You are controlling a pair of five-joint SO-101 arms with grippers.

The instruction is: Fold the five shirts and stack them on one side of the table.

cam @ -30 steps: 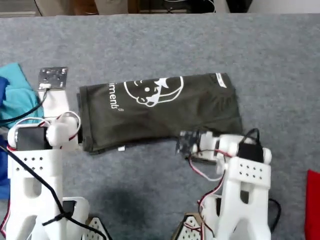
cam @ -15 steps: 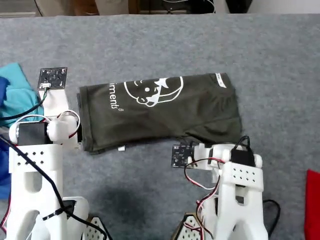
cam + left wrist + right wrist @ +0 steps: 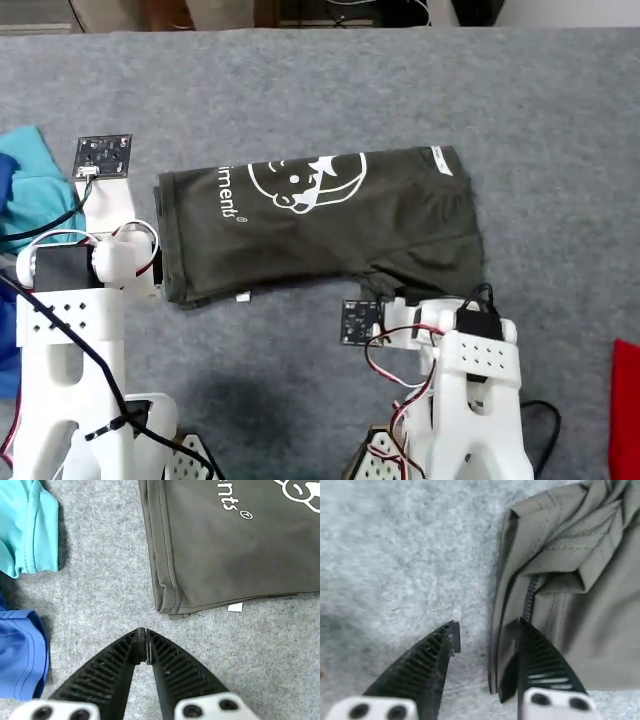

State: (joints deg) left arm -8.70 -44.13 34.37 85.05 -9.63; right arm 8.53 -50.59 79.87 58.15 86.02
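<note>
Overhead, the dark olive shirt point(image 3: 320, 215) is lying at the centre of the grey table point(image 3: 560, 110), folded into a long band with its print facing up. The left arm point(image 3: 75, 300) is standing at 8 o'clock from this shirt, beside its short edge. The right arm point(image 3: 475, 360) is standing at 5 o'clock from it, at the rumpled corner. A teal shirt point(image 3: 30, 185) is lying at the table's 9 o'clock edge, and a red cloth point(image 3: 626, 410) is showing at the 4 o'clock edge.

In the left wrist view, the left gripper point(image 3: 142, 647) is hanging over bare table with its fingers pressed together, gripping nothing. The olive shirt's folded corner is lying just beyond the tips, not touching them. The teal shirt and a blue shirt point(image 3: 20, 655) are lying off to one side.

In the right wrist view, the right gripper point(image 3: 487, 630) is holding its fingers apart. One finger is hanging over bare table; the other is overlapping the olive shirt's rumpled edge.
</note>
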